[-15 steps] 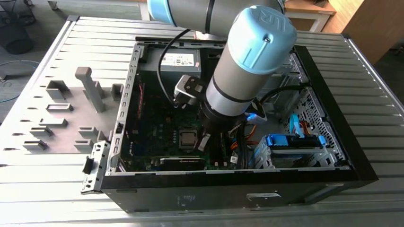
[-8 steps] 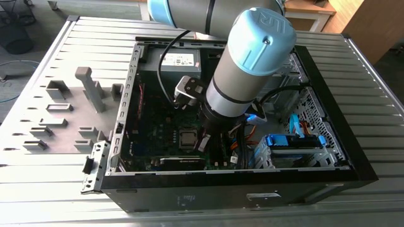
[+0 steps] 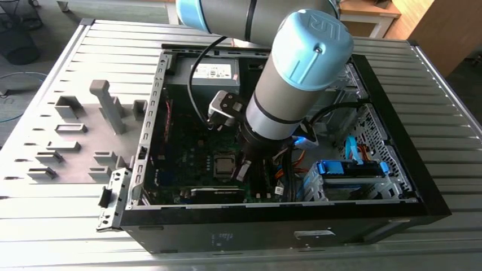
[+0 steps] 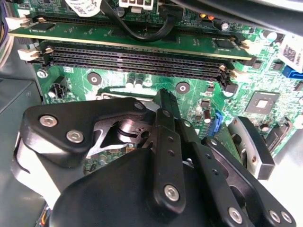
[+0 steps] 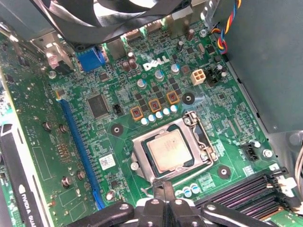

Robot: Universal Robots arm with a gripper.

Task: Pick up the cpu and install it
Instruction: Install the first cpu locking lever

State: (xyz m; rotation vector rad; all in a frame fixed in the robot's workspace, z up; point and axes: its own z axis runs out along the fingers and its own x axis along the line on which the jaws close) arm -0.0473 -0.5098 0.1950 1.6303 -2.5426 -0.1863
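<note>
- Ribbed grey metal worktop (image 3: 68, 51) carries everything; at the exterior view's left stand matte grey plastic holder blocks (image 3: 109, 104), well apart from where I am working.
- Next across is the open black computer case (image 3: 226, 237), lying on its side with the green motherboard (image 5: 94, 142) exposed, and my arm reaches down into it.
- On that board the small flat square cpu with its silvery-grey metal top (image 5: 166, 150) lies flat inside the silvery rectangular metal socket frame (image 5: 201, 137); in the exterior view it is the pale square (image 3: 223, 165) just beside my wrist.
- My black hand (image 5: 163, 189) hovers just beside the socket's edge, its thin fingers (image 4: 166, 111) drawn together and gripping nothing I can see.
- I judge the chip is placed, so the step in hand is the seating itself. I cannot tell whether the frame is latched.
- To the exterior view's right, a blue drive bracket (image 3: 342, 167) sits near my arm, so any move needs care around it.
</note>
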